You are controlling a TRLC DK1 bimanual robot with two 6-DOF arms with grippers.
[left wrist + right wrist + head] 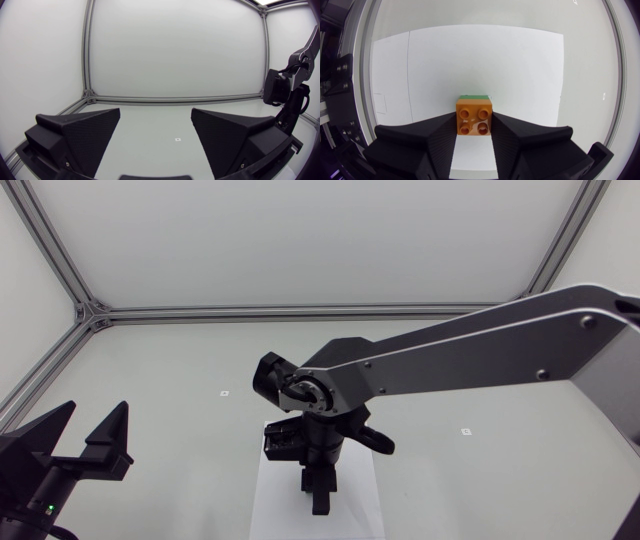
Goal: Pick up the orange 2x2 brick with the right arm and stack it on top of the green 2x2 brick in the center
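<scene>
Orange 2x2 brick [474, 117] is clamped between the two black fingers [432, 137] of the right gripper [318, 496], studs facing the wrist camera, over the white sheet [270, 505]. The grip is on two opposite side walls, so the underside is free to seat on studs below.

Green 2x2 brick [474, 96] lies on the sheet. Only a thin green strip shows past the orange brick's far edge, so the orange one sits nearly square over it. Cannot tell whether the two touch or are pressed home.

Right arm [480, 350] reaches in over the sheet with the gripper pointing straight down, which suits a vertical press. Left gripper [92, 415] is well off the sheet on its left side, jaws wide apart and holding nothing, out of the way.

Judgement: stacking step in hand; alignment looks close, seating unconfirmed.
</scene>
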